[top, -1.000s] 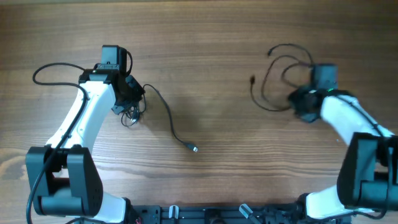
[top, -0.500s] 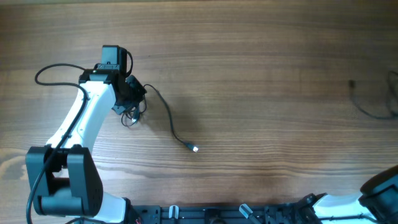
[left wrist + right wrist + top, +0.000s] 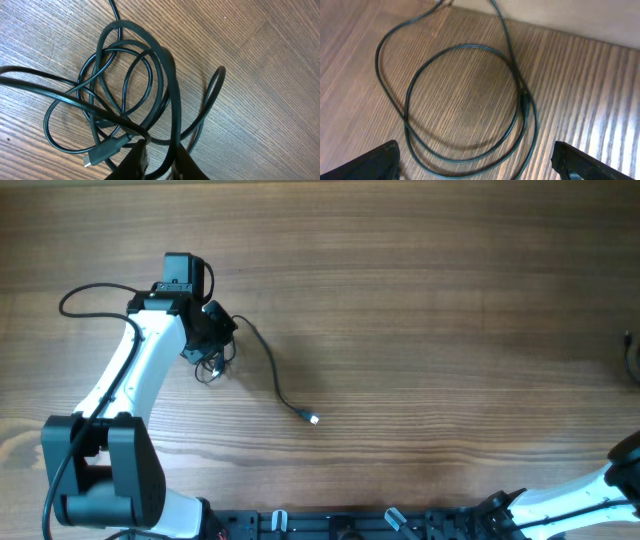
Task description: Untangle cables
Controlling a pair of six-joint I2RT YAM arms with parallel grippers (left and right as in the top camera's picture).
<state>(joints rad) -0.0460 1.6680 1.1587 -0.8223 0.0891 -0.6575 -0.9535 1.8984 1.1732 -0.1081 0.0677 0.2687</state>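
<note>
Both angled down, left hand (image 3: 159, 159) clamped on knotted cables (image 3: 125, 90), right hand (image 3: 475, 162) spread above loose loop (image 3: 470, 47)

From overhead, the left gripper (image 3: 208, 340) covers much of the knot of cables (image 3: 209, 372) beneath it. Far right of the left gripper, a loose cable (image 3: 629, 345) is cut by the picture's edge, and only a sliver of the right arm (image 3: 625, 470) shows. Both wrist views crop the fingers (image 3: 135, 160) to their tips; whether the left pair pinches a strand is unclear.
</note>
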